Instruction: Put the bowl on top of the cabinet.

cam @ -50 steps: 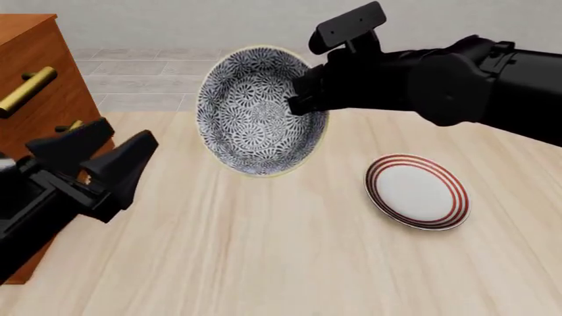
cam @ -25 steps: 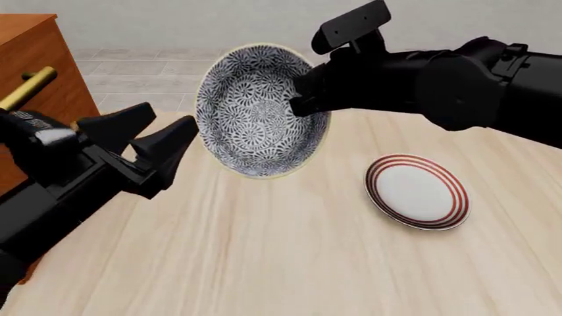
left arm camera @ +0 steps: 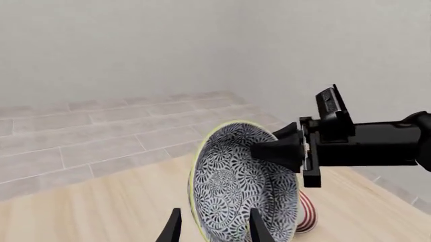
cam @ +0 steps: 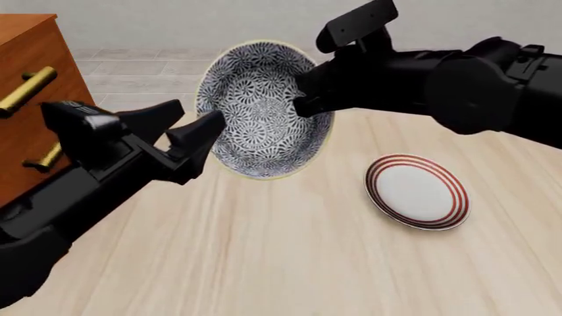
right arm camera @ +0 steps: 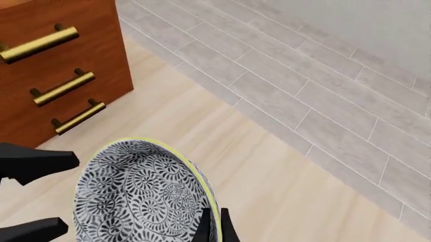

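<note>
Holding the bowl (cam: 262, 108) on edge, the right gripper (cam: 303, 99) pinches its rim; the left gripper (cam: 189, 131) gapes wide, rim just ahead between its jaws.

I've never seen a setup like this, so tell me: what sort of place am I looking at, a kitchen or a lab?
Probably neither: it looks like a computer-rendered room. A plain wooden table holds a red-ringed plate, a brown cabinet stands beside it, and behind lie only bare grey floor tiles and blank walls.
</note>
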Motion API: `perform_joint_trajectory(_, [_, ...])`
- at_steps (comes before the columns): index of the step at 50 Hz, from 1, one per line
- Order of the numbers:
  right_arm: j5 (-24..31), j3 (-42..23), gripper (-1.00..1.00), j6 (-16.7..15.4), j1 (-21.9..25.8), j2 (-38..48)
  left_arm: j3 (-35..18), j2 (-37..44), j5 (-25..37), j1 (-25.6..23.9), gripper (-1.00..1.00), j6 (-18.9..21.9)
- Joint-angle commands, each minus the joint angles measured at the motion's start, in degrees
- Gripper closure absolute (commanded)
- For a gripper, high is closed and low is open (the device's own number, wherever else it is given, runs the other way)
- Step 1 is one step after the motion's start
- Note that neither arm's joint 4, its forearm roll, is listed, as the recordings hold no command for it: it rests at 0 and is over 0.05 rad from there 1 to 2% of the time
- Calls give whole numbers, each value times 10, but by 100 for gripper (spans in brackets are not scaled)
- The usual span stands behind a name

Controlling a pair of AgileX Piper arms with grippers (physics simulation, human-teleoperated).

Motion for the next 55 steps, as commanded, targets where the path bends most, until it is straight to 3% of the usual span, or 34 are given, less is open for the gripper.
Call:
perform_joint_trajectory(1, [-1,2,100,-2,-1,-14,-16,41,-16,-6,-100,-11])
perform_joint_trajectory(21, [-2,10,100,-15,-3,-34,-20,88,-40,5,-100,-20])
perform_joint_trajectory(43, [-8,15,100,-22,2,-42,-39,122,-55,-16,-100,-20])
perform_joint_trajectory(49, [-9,15,100,-25,3,-43,-43,125,-55,-21,-100,-17])
perform_joint_trajectory(53, [-9,14,100,-26,3,-43,-47,122,-47,-21,-100,7])
perform_joint_trajectory(54, [-10,14,100,-27,3,-43,-50,123,-43,-10,100,15])
perform_joint_trajectory(55, [-10,15,100,-27,3,-43,-49,123,-44,-12,100,10])
